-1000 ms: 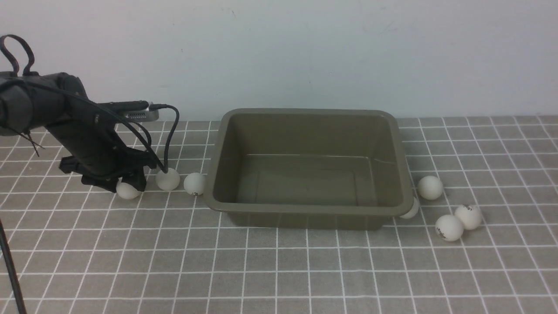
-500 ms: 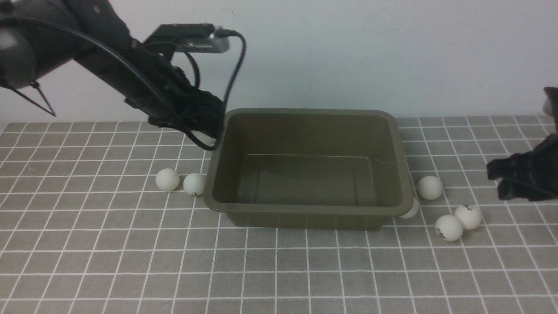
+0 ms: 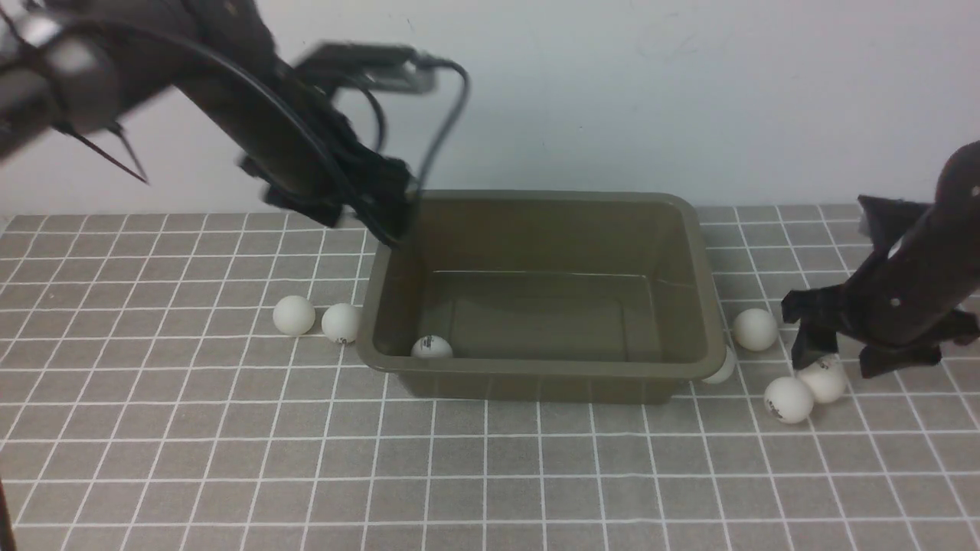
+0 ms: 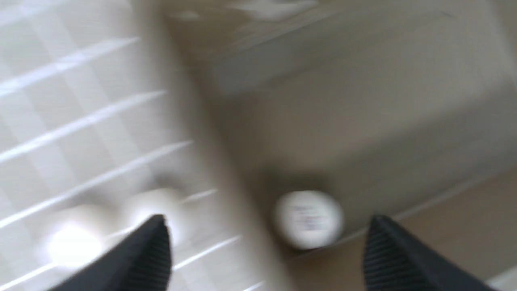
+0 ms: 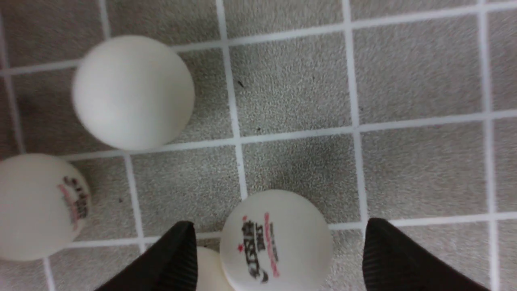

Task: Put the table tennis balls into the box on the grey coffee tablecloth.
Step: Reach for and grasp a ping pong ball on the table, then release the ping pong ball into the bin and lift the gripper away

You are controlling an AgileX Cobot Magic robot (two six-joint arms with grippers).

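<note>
That logo ball (image 5: 276, 242) touches its neighbour (image 3: 788, 399) on the cloth (image 3: 536, 490) right of the box (image 3: 540, 367), so I'd keep the right gripper's spread, empty fingers (image 5: 177, 254) centred; left gripper's (image 4: 268, 250) spread and empty too.

- Olive-brown plastic box (image 3: 536, 370): rectangular, rounded corners, upright, open-topped.
- White table tennis ball (image 3: 432, 347): inside the box, near its left wall, dark logo showing.
- Two white balls (image 3: 294, 315): on the cloth, left of the box.
- Four white balls (image 3: 756, 329): to its right, one partly hidden by the rim.
- Grey tablecloth (image 3: 306, 459): white-lined grid, flat beneath the box.
</note>
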